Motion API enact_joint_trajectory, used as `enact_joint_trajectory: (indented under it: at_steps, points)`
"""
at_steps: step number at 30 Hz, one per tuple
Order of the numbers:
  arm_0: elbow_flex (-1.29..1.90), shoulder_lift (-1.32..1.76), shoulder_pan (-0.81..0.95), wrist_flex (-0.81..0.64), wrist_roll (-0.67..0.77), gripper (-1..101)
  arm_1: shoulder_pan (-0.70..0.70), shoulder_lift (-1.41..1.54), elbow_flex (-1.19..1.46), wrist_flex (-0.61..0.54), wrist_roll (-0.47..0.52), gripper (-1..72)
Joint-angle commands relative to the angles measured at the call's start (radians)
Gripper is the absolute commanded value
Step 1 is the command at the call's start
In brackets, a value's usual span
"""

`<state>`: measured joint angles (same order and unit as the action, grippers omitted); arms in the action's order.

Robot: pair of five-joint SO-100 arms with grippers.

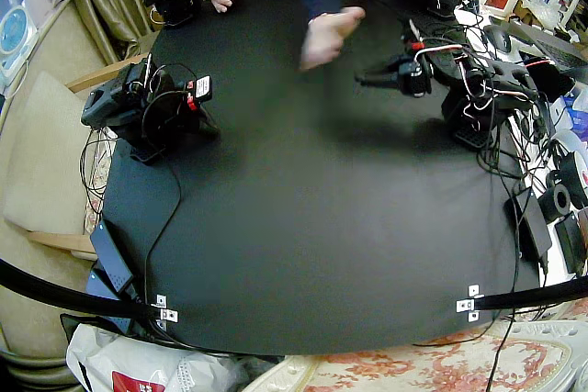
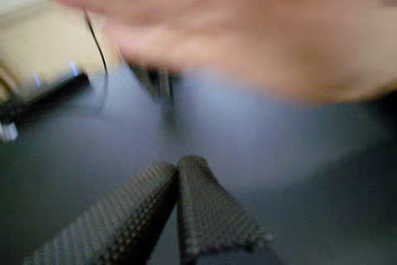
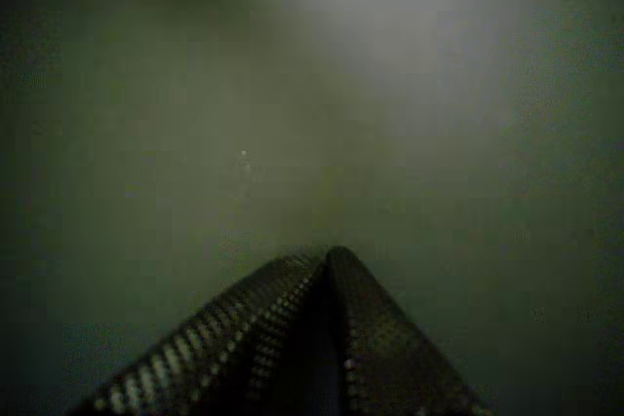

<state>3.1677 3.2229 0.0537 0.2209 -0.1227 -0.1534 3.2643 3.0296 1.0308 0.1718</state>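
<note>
A person's hand [image 1: 326,34] hangs blurred over the bare black surface [image 1: 322,227] in the upper middle of the frame, just up and left of the tip of the left arm [image 1: 432,66], close to it but apart. The left arm reaches leftward from the right side of the frame. In a wrist view its jaws are pressed together on nothing, and the hand [image 2: 248,23] fills the top of the picture as a blur. The right arm [image 1: 147,107] sits folded at the left of the frame. In a wrist view its jaws point down at the dark surface [image 3: 439,143], closed and empty. The chief risk, as I judge it, is contact. Any swing or lift of the left arm would bring its jaws against the hand. The loose cables [image 1: 501,158] at its base could also snag and jerk it off line.
</note>
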Motion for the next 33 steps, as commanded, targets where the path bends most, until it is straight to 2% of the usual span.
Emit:
enact_joint_trajectory:
  at_steps: [1, 2, 4, 5, 6, 7, 8, 10, 11, 12, 13, 14, 15, 16, 17, 18, 19, 21, 22, 24, 25, 26, 28, 30, 31, 33]
  points:
    - [0.014, 0.018, 0.014, -0.172, 0.008, 0, -0.015, 0.008, -0.023, 0.017, 0.017, -0.3]
    - [0.014, 0.018, 0.006, -0.114, 0.028, 0, -0.017, 0.008, -0.023, 0.017, 0.018, -0.3]
    - [0.014, 0.018, -0.025, 0.382, 0.032, 0, -0.020, 0.008, -0.023, 0.017, 0.020, -0.3]
    - [0.014, 0.018, -0.017, 0.330, 0.048, 0, -0.020, 0.008, -0.023, 0.017, 0.020, -0.3]
    - [0.014, 0.018, -0.006, -0.132, 0.044, 0, -0.018, 0.008, -0.023, 0.017, 0.018, -0.3]
    - [0.014, 0.018, -0.012, -0.344, 0.054, 0, -0.020, 0.008, -0.023, 0.017, 0.020, -0.3]
    - [0.014, 0.018, -0.025, -0.322, 0.049, 0, -0.021, 0.008, -0.023, 0.018, 0.023, -0.3]
    - [0.014, 0.018, -0.055, 0.264, 0.054, 0, -0.023, 0.008, -0.023, 0.018, 0.025, -0.3]
    - [0.014, 0.018, -0.032, 0.419, 0.055, 0, -0.025, 0.008, -0.023, 0.018, 0.026, -0.3]
    - [0.014, 0.018, -0.009, 0.491, 0.063, 0, -0.025, 0.008, -0.023, 0.018, 0.026, -0.3]
    - [0.014, 0.018, -0.002, 0.454, 0.063, 0, -0.025, 0.008, -0.023, 0.018, 0.026, -0.3]
    - [0.014, 0.018, 0.000, 0.218, 0.063, 0, -0.020, 0.008, -0.023, 0.018, 0.029, -0.3]
    - [0.014, 0.018, 0.005, -0.092, 0.061, 0, -0.012, 0.008, -0.023, 0.018, 0.031, -0.3]
    - [0.014, 0.018, 0.005, -0.232, 0.058, 0, -0.009, 0.008, -0.023, 0.018, 0.031, -0.3]
    - [0.014, 0.018, 0.003, -0.313, 0.057, 0, -0.011, 0.009, -0.023, 0.018, 0.032, -0.3]
    - [0.014, 0.018, -0.020, -0.279, 0.061, 0, -0.014, 0.009, -0.023, 0.018, 0.034, -0.3]
    - [0.014, 0.018, -0.035, -0.153, 0.057, 0, -0.014, 0.009, -0.023, 0.018, 0.034, -0.3]
    - [0.014, 0.018, -0.066, 0.420, 0.063, 0, -0.015, 0.009, -0.023, 0.018, 0.037, -0.3]
    - [0.014, 0.018, -0.044, 0.416, 0.063, 0, -0.015, 0.009, -0.023, 0.018, 0.037, -0.3]
    - [0.014, 0.018, -0.021, -0.049, 0.063, 0, -0.008, 0.009, -0.023, 0.018, 0.037, -0.3]
    - [0.014, 0.018, -0.018, -0.210, 0.063, 0, -0.006, 0.009, -0.023, 0.018, 0.037, -0.3]
    - [0.014, 0.018, -0.032, -0.199, 0.063, 0, -0.006, 0.009, -0.023, 0.018, 0.035, -0.3]
    - [0.014, 0.018, -0.061, 0.021, 0.063, 0, -0.006, 0.009, -0.023, 0.018, 0.037, -0.3]
    - [0.014, 0.018, -0.081, 0.397, 0.060, 0, -0.008, 0.009, -0.023, 0.018, 0.037, -0.3]
    - [0.014, 0.018, -0.071, 0.476, 0.060, 0, -0.009, 0.009, -0.023, 0.018, 0.038, -0.3]
    - [0.014, 0.018, -0.067, 0.443, 0.063, 0, -0.008, 0.009, -0.023, 0.018, 0.038, -0.3]
